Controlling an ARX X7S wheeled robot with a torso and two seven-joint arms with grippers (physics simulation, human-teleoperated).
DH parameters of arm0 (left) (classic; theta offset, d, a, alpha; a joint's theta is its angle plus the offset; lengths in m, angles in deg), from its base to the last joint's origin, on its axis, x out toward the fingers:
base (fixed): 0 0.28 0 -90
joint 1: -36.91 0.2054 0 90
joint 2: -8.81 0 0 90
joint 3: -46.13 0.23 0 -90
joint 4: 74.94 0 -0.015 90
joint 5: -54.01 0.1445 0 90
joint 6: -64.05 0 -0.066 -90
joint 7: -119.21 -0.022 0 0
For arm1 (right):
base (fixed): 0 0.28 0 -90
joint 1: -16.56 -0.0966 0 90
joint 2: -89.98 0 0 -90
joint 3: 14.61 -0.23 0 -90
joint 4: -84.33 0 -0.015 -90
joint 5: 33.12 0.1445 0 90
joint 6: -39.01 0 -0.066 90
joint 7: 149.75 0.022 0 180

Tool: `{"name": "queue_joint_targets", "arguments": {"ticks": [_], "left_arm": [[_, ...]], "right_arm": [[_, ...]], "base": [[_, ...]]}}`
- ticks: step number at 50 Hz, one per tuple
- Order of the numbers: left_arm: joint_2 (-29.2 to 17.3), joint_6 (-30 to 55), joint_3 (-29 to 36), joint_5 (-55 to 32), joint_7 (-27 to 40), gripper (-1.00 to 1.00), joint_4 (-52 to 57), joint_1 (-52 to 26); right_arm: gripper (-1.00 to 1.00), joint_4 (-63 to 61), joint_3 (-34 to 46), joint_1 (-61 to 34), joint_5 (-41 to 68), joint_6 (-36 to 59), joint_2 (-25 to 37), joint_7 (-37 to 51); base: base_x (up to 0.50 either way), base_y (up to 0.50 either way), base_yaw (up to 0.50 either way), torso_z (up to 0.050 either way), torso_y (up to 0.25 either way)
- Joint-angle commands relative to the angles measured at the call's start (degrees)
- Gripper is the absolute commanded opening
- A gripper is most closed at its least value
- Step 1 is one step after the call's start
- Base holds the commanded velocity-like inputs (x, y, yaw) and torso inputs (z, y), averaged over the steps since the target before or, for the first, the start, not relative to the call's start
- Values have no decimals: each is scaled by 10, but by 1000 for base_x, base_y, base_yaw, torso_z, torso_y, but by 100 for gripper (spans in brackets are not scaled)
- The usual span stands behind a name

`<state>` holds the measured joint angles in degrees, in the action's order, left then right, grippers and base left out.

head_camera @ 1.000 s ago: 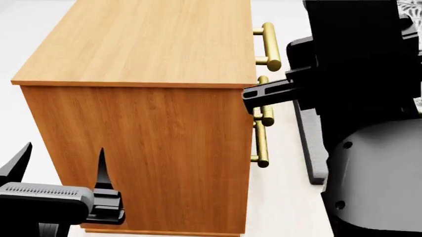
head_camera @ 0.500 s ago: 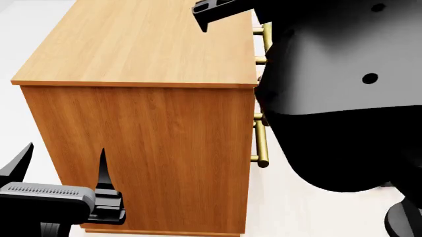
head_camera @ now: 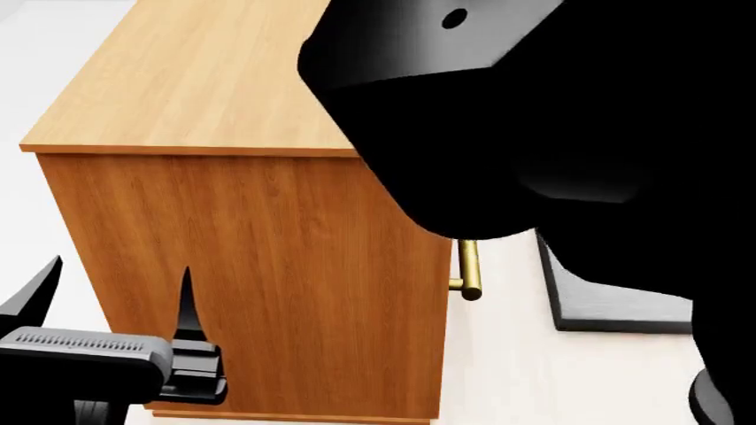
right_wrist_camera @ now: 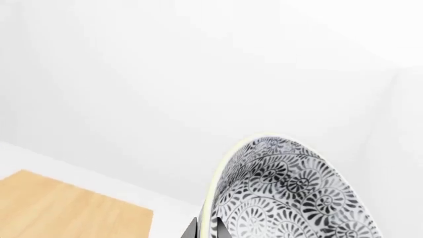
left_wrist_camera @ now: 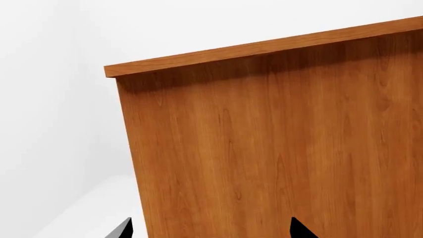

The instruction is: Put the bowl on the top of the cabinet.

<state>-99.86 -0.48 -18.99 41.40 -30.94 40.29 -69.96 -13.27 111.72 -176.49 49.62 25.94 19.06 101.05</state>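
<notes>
Left gripper [head_camera: 106, 305] is idling low beside the cabinet [head_camera: 260, 257] in the head view, fingers spread apart. Seen from the right wrist, the right gripper [right_wrist_camera: 203, 229] is pinching the bowl [right_wrist_camera: 290, 193] at its rim, above the cabinet top [right_wrist_camera: 66, 208].

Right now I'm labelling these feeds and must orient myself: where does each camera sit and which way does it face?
Head view: high on the robot, looking down at the cabinet; the right arm blocks much, left gripper low.
Left wrist view: near the left gripper, facing the cabinet's side; fingertips peek in.
Right wrist view: raised, facing the bowl held at its rim, cabinet top below.
All three share the cabinet.
</notes>
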Motion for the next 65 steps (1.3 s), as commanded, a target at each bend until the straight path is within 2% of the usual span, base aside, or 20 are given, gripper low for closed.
{"name": "queue_joint_targets", "arguments": {"ticks": [1, 28, 37, 65], "left_arm": [[-1, -6, 1, -1, 1, 100, -4, 2], [-5, -7, 2, -6, 1, 100, -6, -2], [-5, 2, 7, -6, 4, 100, 4, -3], [-6, -10, 9, -6, 5, 100, -13, -5]], "right_arm": [[-100, 17, 29, -16, -49, -16, -17, -29], [-100, 13, 62, -23, -54, -34, -74, -38], [-100, -9, 59, -16, -24, -27, -88, -10], [-100, -11, 121, 30, -92, -87, -87, -85]], "base": [[0, 0, 0, 0, 0], [0, 0, 0, 0, 1], [0, 0, 0, 0, 0], [0, 0, 0, 0, 1]]}}
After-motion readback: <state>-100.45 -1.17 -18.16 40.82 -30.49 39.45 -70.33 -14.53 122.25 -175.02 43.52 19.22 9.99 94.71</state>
